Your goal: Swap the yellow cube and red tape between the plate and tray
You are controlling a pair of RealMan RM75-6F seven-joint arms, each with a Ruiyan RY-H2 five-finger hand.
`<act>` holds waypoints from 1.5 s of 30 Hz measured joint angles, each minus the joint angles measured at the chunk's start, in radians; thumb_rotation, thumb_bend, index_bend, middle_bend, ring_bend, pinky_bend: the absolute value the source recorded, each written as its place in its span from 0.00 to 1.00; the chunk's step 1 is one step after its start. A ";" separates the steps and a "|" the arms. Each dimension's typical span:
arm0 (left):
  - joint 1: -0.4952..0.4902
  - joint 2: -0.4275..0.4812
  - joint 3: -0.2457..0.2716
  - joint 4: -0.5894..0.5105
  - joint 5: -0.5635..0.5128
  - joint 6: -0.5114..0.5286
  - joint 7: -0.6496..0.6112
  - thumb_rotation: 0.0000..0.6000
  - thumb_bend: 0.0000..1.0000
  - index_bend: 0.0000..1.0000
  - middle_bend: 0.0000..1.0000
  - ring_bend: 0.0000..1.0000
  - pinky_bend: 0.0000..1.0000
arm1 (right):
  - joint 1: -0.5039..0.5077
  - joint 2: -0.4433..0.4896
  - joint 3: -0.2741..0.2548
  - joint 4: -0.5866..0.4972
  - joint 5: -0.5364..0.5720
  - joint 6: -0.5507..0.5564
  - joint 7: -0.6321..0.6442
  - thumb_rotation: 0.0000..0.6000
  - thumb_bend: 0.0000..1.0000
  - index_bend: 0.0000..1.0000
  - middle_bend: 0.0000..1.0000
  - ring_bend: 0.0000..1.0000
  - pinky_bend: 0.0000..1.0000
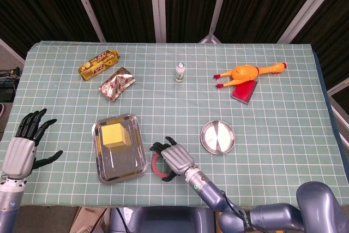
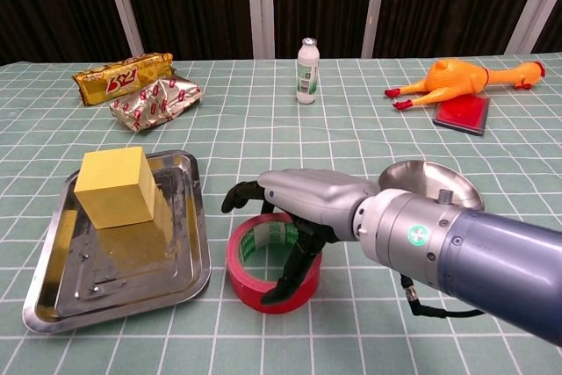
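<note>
The yellow cube (image 1: 114, 134) (image 2: 116, 186) stands in the far half of the steel tray (image 1: 126, 163) (image 2: 114, 283). Just right of the tray, the red tape (image 1: 156, 166) (image 2: 256, 256) lies flat on the table. My right hand (image 1: 175, 158) (image 2: 303, 204) covers it: the thumb presses the roll's near outer wall and the fingers curl over its far rim. The round steel plate (image 1: 218, 137) (image 2: 430, 177) sits to the right with nothing in it. At the table's left edge, my left hand (image 1: 24, 145) hovers with fingers spread, holding nothing.
At the back lie a gold snack pack (image 1: 98, 64), a silver foil pack (image 1: 116, 84), a small white bottle (image 1: 179, 71), and a rubber chicken (image 1: 248, 73) on a red card (image 1: 244, 91). A green checked cloth covers the table.
</note>
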 measured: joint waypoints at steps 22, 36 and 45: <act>0.012 -0.003 -0.010 -0.003 0.012 0.010 0.009 1.00 0.04 0.19 0.00 0.00 0.00 | -0.065 0.249 0.028 -0.073 -0.091 0.073 0.103 1.00 0.31 0.27 0.23 0.49 0.19; 0.017 -0.017 -0.021 -0.006 0.010 0.014 0.048 1.00 0.04 0.19 0.00 0.00 0.00 | -0.106 0.402 0.004 0.033 -0.077 -0.039 0.258 1.00 0.31 0.25 0.23 0.43 0.14; 0.018 -0.022 -0.021 -0.008 0.011 0.006 0.062 1.00 0.04 0.19 0.00 0.00 0.00 | -0.120 0.405 -0.024 0.087 -0.145 -0.102 0.371 1.00 0.08 0.09 0.10 0.18 0.05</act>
